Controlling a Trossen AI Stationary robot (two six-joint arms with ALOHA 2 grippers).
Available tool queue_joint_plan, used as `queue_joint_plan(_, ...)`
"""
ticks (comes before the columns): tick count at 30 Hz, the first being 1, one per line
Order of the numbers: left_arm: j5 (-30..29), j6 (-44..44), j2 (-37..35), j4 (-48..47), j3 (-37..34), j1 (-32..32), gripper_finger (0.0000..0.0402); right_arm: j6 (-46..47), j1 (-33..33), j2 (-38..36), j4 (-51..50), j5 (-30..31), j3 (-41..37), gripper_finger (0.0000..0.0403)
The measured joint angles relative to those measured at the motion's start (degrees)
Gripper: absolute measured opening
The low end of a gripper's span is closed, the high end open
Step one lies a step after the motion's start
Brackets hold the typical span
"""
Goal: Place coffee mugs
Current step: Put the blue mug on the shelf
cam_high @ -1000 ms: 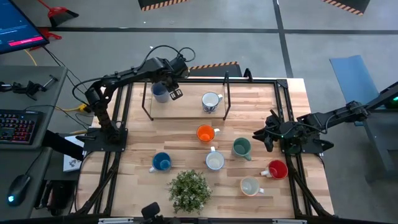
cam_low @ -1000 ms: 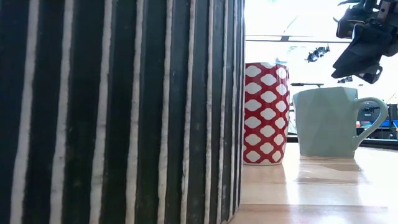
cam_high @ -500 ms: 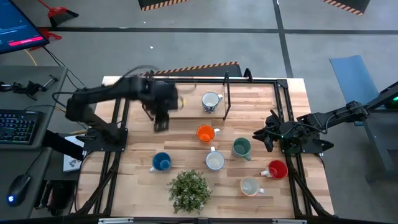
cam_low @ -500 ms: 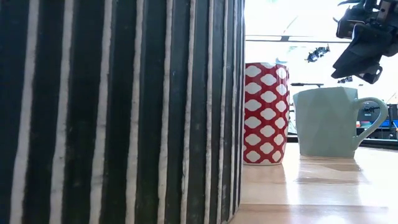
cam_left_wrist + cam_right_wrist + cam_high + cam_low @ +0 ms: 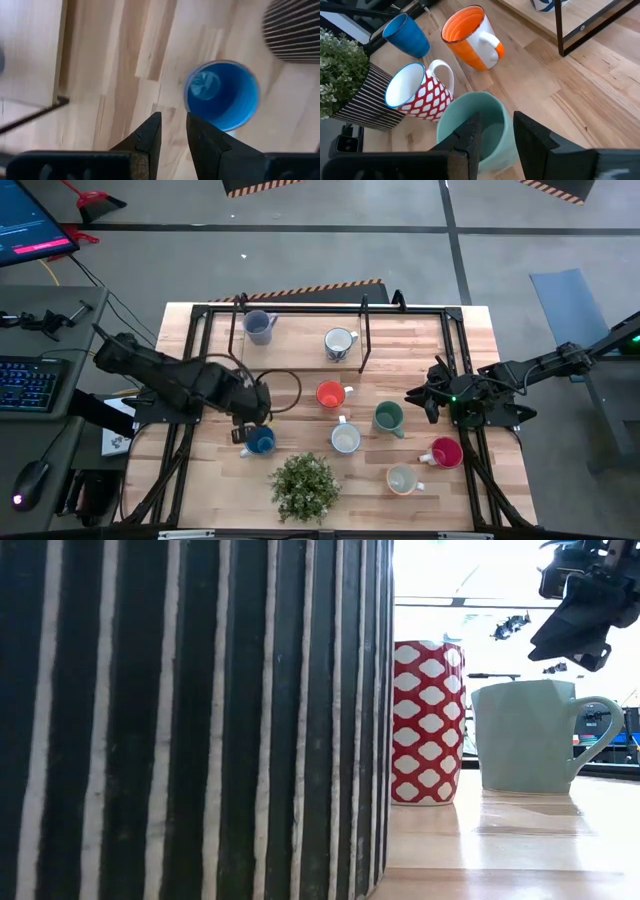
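Because the left gripper point(image 5: 172, 117) hangs over bare wood just beside the blue mug point(image 5: 222, 95), its jaws parted only by a narrow slit and holding nothing, the likeliest fault is a bad descent. A finger landing on the rim instead of straddling the wall would tip the mug or shove it sideways. That slit leaves little margin, so I would expect it to need widening first.

The striped plant pot point(image 5: 295, 30) stands close by the mug, so a pushed mug could knock against it, and the pot crowds any approach from that side.

Farther in stand the red-and-white patterned mug point(image 5: 417, 92), the orange mug point(image 5: 329, 394) and the green mug point(image 5: 388, 416). A loop of the left arm's cable point(image 5: 285, 390) hangs near the orange one and might snag it.

The right gripper point(image 5: 495, 130) waits above the green mug, jaws slightly apart and empty.

At the far side, the black frame point(image 5: 365, 330) holds a grey-blue mug point(image 5: 257, 326) and a white mug point(image 5: 340, 343); its posts would obstruct a low carry.
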Motion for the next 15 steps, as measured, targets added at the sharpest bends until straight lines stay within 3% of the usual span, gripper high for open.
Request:
queue_joint_plan(6,-0.4,-6.1,0.7,4.4,-5.9,-0.7,0.0081,0.0,0.0,0.0,0.0,-0.1,0.0,0.0096)
queue_joint_plan(15,0.6,-6.6,1.5,13.3,-10.5,-1.4,0.0081,0.0,0.0,0.0,-0.8,-1.2,0.0,0.0096)
